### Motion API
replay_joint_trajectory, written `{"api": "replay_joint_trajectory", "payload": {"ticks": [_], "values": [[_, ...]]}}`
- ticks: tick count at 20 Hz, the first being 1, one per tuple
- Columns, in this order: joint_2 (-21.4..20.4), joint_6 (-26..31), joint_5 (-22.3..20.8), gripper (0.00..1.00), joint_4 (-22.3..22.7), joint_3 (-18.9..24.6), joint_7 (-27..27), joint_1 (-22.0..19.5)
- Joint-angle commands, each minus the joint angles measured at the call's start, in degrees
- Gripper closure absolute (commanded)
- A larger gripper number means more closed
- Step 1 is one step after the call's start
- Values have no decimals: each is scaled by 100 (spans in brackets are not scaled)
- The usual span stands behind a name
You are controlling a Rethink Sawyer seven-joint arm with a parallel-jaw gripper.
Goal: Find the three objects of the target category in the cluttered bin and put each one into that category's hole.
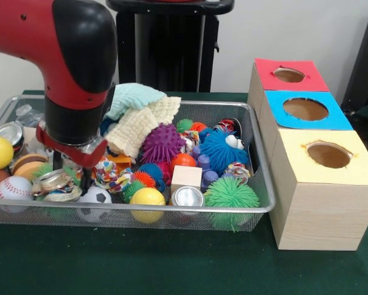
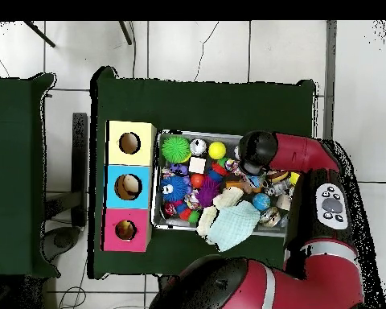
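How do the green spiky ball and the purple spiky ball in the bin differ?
The green spiky ball sits at the bin's front, by the mesh wall nearest the boxes; the purple spiky ball lies mid-bin, against the folded cloths. The green one has thin, hair-like strands; the purple one has short, stubby spikes. Both are round, and neither is in the gripper.

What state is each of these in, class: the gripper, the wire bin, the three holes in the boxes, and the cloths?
gripper: lowered into the bin's clutter; open.
wire bin: crowded with balls, cans and toys.
red hole: open.
blue hole: open.
yellow hole: open.
cloths: crumpled, piled on the clutter.
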Motion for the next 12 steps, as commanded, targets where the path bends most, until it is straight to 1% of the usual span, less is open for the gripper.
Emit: {"api": "replay_joint_trajectory", "payload": {"ticks": [1, 6, 8, 12], "values": [[906, -699, -272, 0, -512, 494, -86, 100], [820, -669, -232, 0, -355, 569, -257, 19], [734, -653, -210, 0, -214, 606, -352, -49], [438, -453, -217, 0, 84, 638, -709, -228]]}}
